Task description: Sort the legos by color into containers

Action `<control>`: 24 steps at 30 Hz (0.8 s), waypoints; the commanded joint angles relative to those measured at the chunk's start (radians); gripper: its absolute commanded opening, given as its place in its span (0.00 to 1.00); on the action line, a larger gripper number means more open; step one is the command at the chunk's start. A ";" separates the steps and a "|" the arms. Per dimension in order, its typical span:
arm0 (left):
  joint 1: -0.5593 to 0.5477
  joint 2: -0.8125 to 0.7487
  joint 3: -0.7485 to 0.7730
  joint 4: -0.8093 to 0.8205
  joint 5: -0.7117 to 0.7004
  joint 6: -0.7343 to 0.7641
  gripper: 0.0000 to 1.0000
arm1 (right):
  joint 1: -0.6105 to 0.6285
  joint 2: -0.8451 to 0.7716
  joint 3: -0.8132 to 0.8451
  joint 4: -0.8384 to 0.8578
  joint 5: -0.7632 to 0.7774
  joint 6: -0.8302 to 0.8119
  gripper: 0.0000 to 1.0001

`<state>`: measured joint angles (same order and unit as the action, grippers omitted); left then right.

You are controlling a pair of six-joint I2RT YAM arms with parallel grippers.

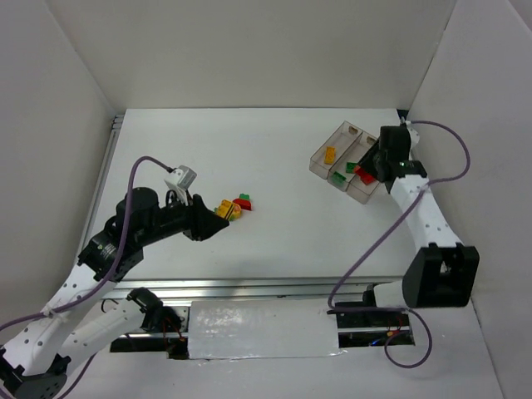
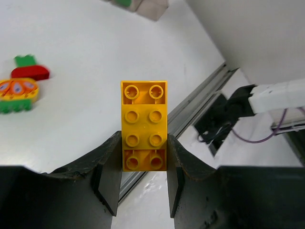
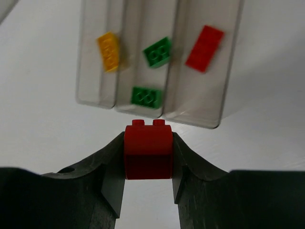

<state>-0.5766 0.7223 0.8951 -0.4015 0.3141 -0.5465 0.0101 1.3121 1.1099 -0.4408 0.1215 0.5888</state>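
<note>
Pinching a yellow-orange brick across its long sides near one end, the left gripper leaves most of the piece jutting forward of the pads, studs facing the wrist camera. The right gripper is clamped in the same way on a red brick with a rounded top, jaws flat against its two side faces and its two studs pointing toward the tray. Both pieces look like hard, hollow moulded plastic: light, rigid and in no danger of crushing, but glossy, so a shallow or skewed grip could let one pivot or squirt out. Flat parallel side walls are the sensible place to hold them, not the studs or the curved crown. The long yellow piece would probably sit steadier if gripped nearer its middle. In the right wrist view the tray lies just ahead of the red brick. Its left compartment holds a yellow brick, the middle one two green bricks, and the right one a flat red brick, so the rightmost slot seems the proper target. Out on the table, close beside the left gripper, a few loose bricks in red, green and yellow remain to be sorted.
</note>
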 commanded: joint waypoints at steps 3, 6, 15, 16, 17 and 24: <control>0.007 -0.067 0.010 -0.137 -0.118 0.111 0.00 | -0.055 0.203 0.255 -0.219 0.311 0.029 0.00; 0.009 -0.095 -0.034 -0.120 -0.119 0.123 0.00 | -0.067 0.315 0.332 -0.225 0.299 0.016 0.00; 0.011 -0.098 -0.045 -0.126 -0.124 0.131 0.00 | -0.078 0.469 0.412 -0.240 0.314 0.019 0.06; 0.011 -0.101 -0.047 -0.125 -0.125 0.129 0.00 | -0.078 0.470 0.407 -0.240 0.316 0.022 0.08; 0.011 -0.100 -0.048 -0.125 -0.124 0.129 0.00 | -0.079 0.467 0.403 -0.242 0.320 0.023 0.15; 0.011 -0.055 -0.038 -0.122 -0.138 0.111 0.00 | -0.079 0.452 0.370 -0.229 0.302 0.039 0.81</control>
<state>-0.5716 0.6380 0.8486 -0.5503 0.1932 -0.4442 -0.0616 1.7916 1.4712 -0.6674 0.4049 0.6125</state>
